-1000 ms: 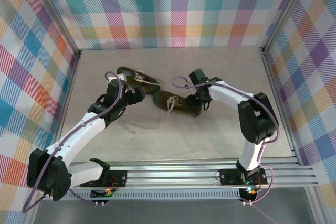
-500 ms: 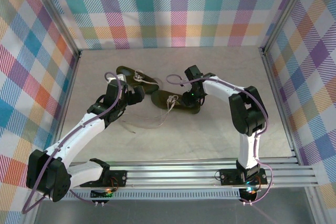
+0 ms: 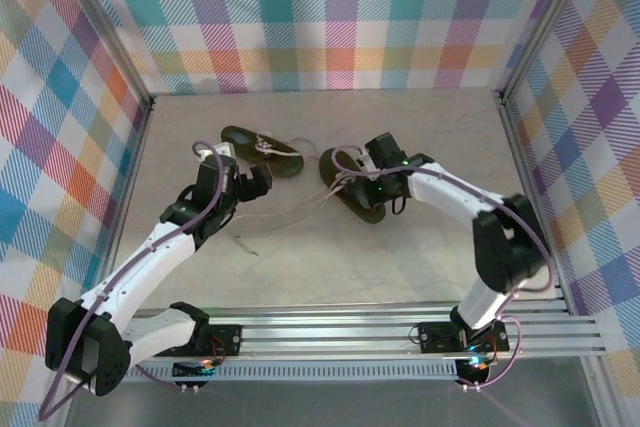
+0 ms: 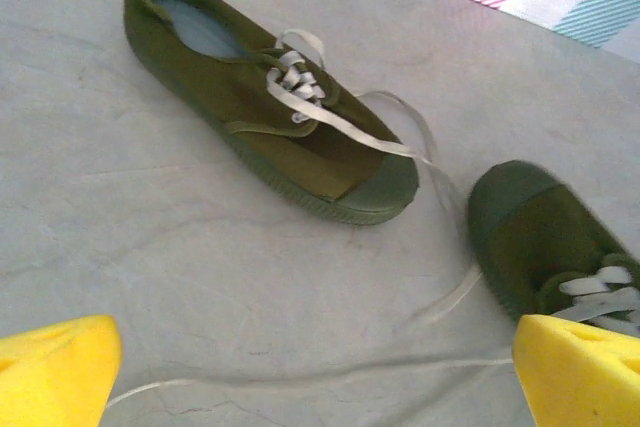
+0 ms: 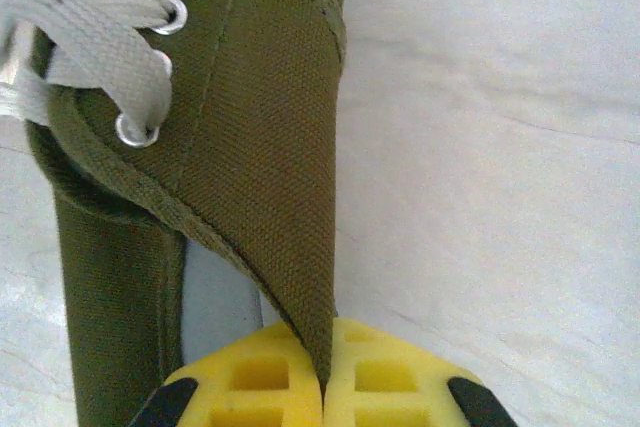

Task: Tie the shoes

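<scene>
Pale grey stone-look surface (image 3: 400, 257) inside checked multicolour walls (image 3: 340, 17) carried two dark olive-green canvas low-top shoes with cream-white flat laces, both untied. Of these, the far shoe (image 4: 270, 107) lay toward the back left, toe pointing at the near shoe (image 4: 540, 237); the two sat close but apart. On the near shoe, the right end effector (image 5: 325, 387) was pinched tight on the canvas side wall just below the eyelets, yellow pads (image 5: 390, 377) meeting on the fabric. Over the surface the left end effector (image 4: 320, 377) hung wide, holding nothing, above a loose lace (image 4: 260, 384) trailing across it. Step judged: turning and repositioning the near shoe, no knot begun. Next move likely called for the left end effector to drop and pinch that lace, which looked thin and flat against the surface, so easy to miss.
</scene>
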Controlling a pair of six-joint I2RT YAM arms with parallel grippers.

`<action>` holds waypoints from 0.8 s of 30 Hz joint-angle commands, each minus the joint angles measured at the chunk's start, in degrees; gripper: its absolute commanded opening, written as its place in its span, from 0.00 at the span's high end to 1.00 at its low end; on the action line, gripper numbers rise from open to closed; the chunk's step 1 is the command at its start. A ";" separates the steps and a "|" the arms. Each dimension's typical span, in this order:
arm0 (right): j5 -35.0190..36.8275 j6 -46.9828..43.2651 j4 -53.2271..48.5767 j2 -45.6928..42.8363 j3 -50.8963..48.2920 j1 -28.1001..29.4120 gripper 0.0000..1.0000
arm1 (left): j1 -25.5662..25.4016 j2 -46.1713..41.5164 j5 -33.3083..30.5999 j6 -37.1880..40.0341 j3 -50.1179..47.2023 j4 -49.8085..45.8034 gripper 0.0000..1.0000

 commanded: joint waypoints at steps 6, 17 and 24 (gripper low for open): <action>10.59 7.46 -2.27 -14.22 -0.09 -0.11 1.00 | -4.99 4.48 9.92 5.56 -2.61 11.26 0.00; 7.86 14.74 -10.55 -18.34 2.76 -0.16 1.00 | -18.96 18.74 7.22 16.54 -2.13 20.38 0.00; 3.33 16.92 -15.48 -18.66 6.39 -0.29 1.00 | -22.81 31.96 1.48 20.26 1.73 26.94 0.00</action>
